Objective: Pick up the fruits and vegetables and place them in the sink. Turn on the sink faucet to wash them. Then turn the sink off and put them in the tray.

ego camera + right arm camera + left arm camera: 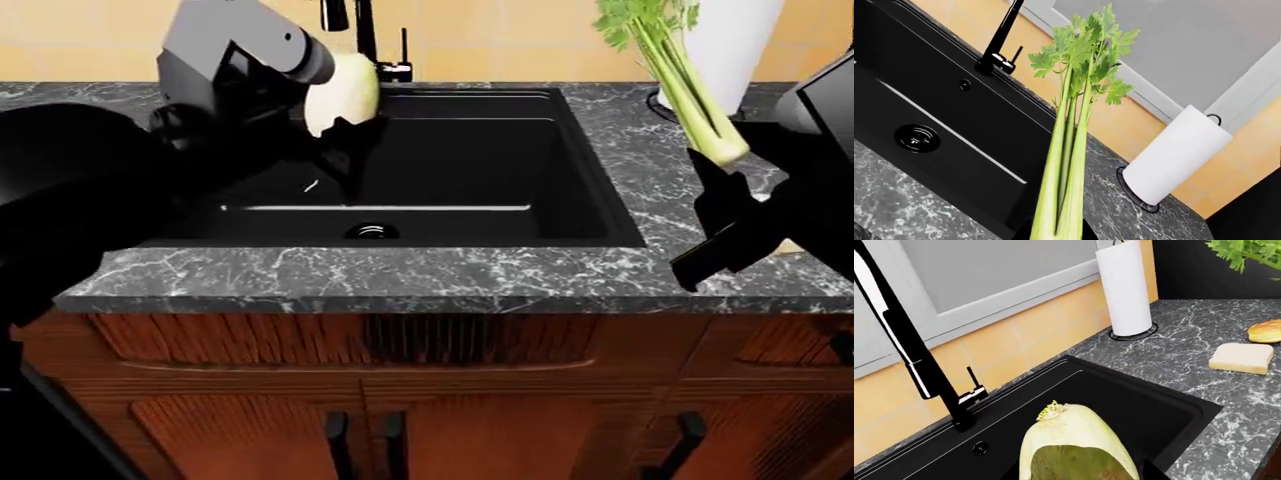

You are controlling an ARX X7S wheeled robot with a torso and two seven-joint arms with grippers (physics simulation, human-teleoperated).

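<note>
My left gripper (336, 130) is shut on the pale yellow-white bulb (342, 92), held above the left part of the black sink (587, 215). The bulb fills the lower left wrist view (1077, 445), over the basin (1167, 412). My right gripper (727, 180) is shut on the base of the green celery stalk (681, 85), upright over the counter right of the sink. The celery rises through the right wrist view (1071, 150). The black faucet (914, 357) with its thin lever (974, 382) stands behind the sink. The drain (372, 232) shows. The tray is out of view.
A white paper towel roll (1124, 287) stands at the wall right of the sink. A cream block (1241, 358) and a golden-brown pastry (1265, 331) lie on the grey marble counter (400, 280). Wooden cabinet doors (400, 430) are below.
</note>
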